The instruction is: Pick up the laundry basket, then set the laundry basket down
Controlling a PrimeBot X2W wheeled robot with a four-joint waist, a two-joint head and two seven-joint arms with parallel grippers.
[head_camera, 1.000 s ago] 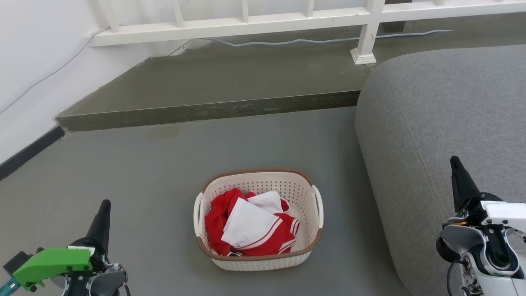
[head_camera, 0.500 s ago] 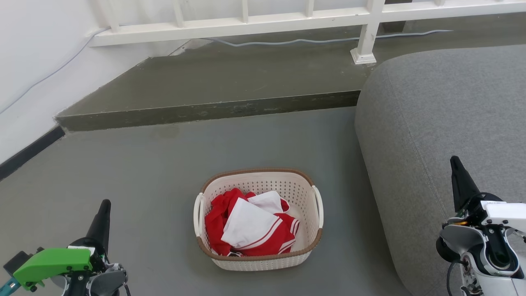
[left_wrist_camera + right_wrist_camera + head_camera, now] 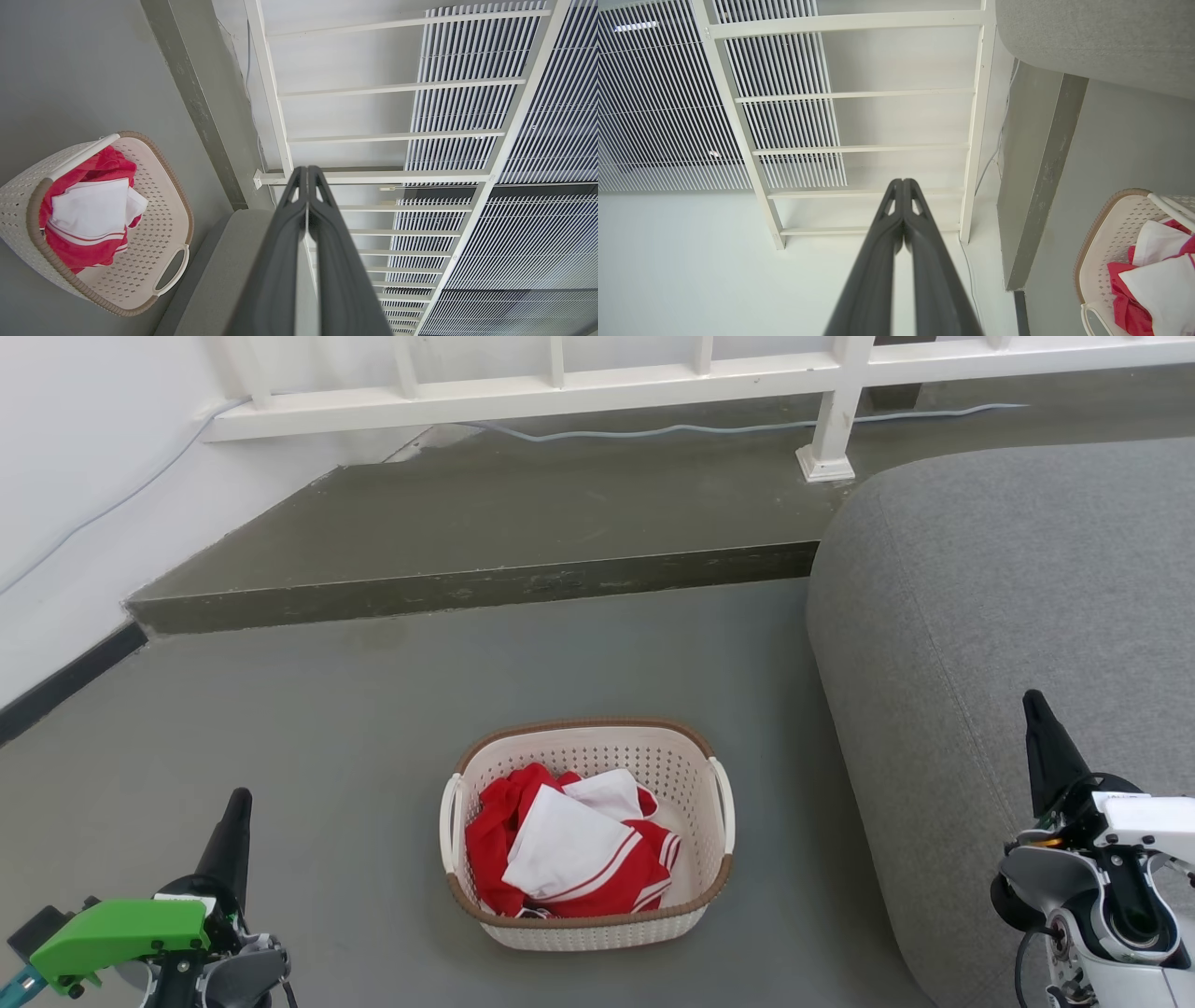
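The laundry basket point(image 3: 597, 931) sits on the floor point(image 3: 373, 709) at lower centre, beside the sofa point(image 3: 1008, 616). The left gripper point(image 3: 240, 798) and right gripper point(image 3: 1033, 703) are pinched closed, empty, well apart from it. Lifting by one handle point(image 3: 451, 821) could tip the clothes point(image 3: 560, 845) out.

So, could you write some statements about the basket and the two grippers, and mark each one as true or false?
1. The laundry basket stands upright on the floor. True.
2. The basket is empty. False: red and white clothes lie inside it.
3. The left gripper and the right gripper are both shut and hold nothing. True.
4. The left gripper grips a basket handle. False: it is apart from the basket, off to its left side.
5. A grey cushion lies to the right of the basket. True.
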